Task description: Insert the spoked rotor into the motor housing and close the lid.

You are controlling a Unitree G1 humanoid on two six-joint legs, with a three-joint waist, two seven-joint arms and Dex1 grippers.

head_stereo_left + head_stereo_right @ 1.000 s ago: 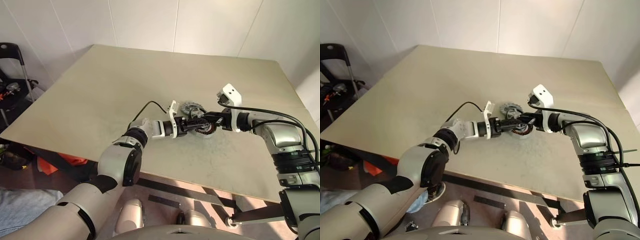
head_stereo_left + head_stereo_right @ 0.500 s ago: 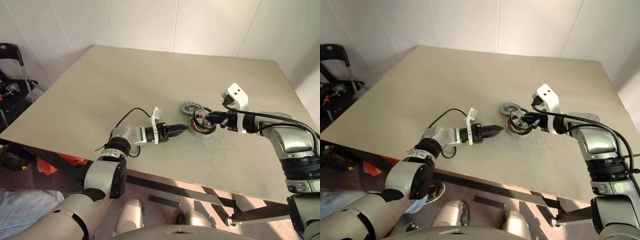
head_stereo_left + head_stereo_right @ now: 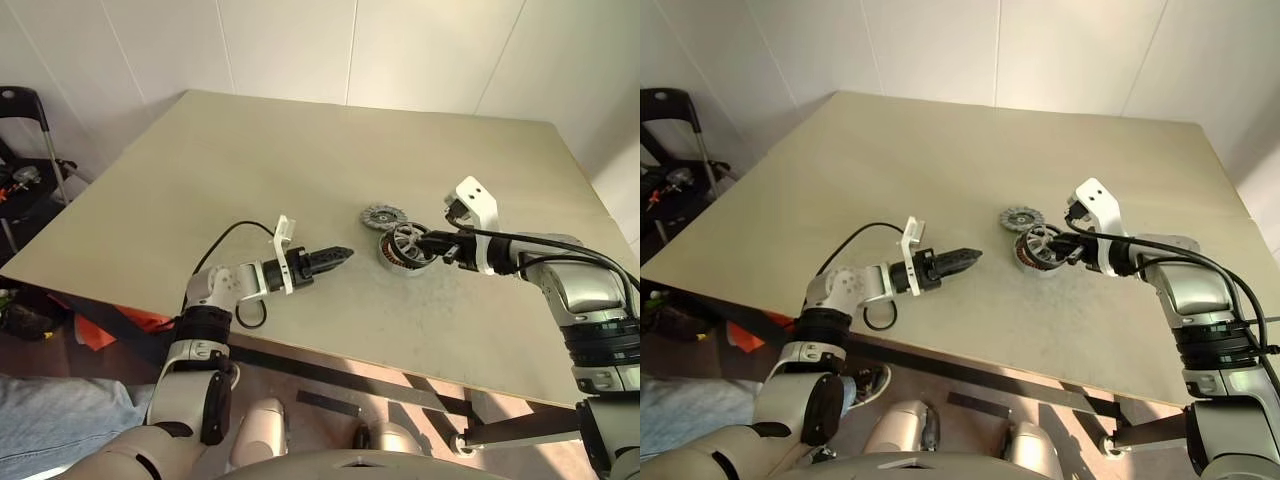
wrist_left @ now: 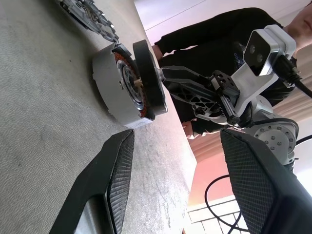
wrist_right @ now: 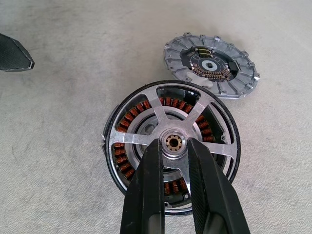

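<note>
Beside the motor housing (image 3: 402,254), left fingers (image 3: 335,255) have withdrawn.

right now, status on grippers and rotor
Left gripper open, empty, off to the side. Right gripper shut on spoked rotor, tilted over motor housing, not seated. Lid lies beside housing; nothing in the way.

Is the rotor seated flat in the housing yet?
No. The spoked rotor sits tilted over the motor housing, gripped at its hub by the right gripper.

The motor housing (image 3: 401,252) sits right of the frame's centre on the table (image 3: 200,180), spoked rotor (image 5: 171,142) over it, lid (image 3: 382,216) just behind-left, touching the housing.
</note>
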